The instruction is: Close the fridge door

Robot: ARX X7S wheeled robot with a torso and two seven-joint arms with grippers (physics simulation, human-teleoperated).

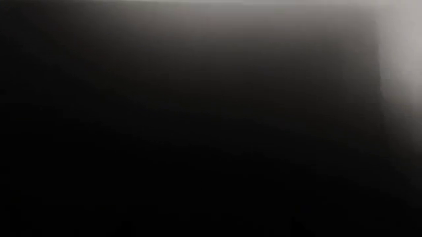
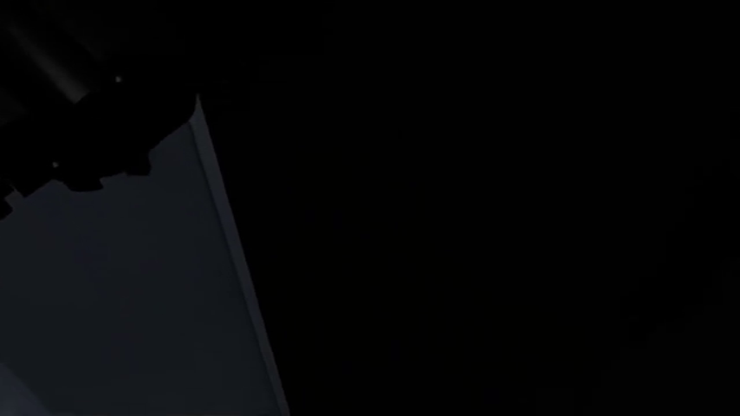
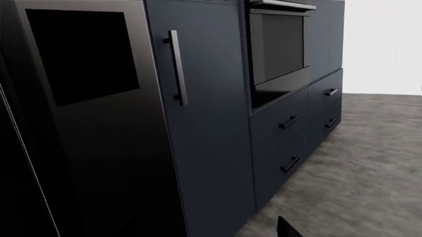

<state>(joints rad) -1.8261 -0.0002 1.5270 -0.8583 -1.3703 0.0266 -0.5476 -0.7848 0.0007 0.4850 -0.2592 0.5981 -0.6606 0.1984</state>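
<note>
Three views, and two of them are almost wholly dark. Up close, the left wrist view gives only a black blur fading to pale grey at one edge, nothing nameable in it. On the head view a dim grey-blue panel point(image 2: 116, 295) with a thin lighter edge slants up from the lower left; it may be the fridge door seen edge-on, though the gloom forbids certainty, and a jagged black silhouette, perhaps the left arm point(image 2: 81, 130), overlaps its upper end. Neither pair of jaws is clearly shown, so whether they stand apart or together cannot be told; only a small dark sliver point(image 3: 289, 228) pokes into the right wrist view's lower margin. That view is the clear one: nearest, a glossy black appliance front point(image 3: 99, 123), then a tall navy cabinet door point(image 3: 204, 123) with a vertical bar handle point(image 3: 176, 66), then a built-in oven point(image 3: 277, 47) above drawers point(image 3: 290, 143) with dark pulls, grey floor point(image 3: 362, 173) and a white wall point(image 3: 386, 44) beyond.
</note>
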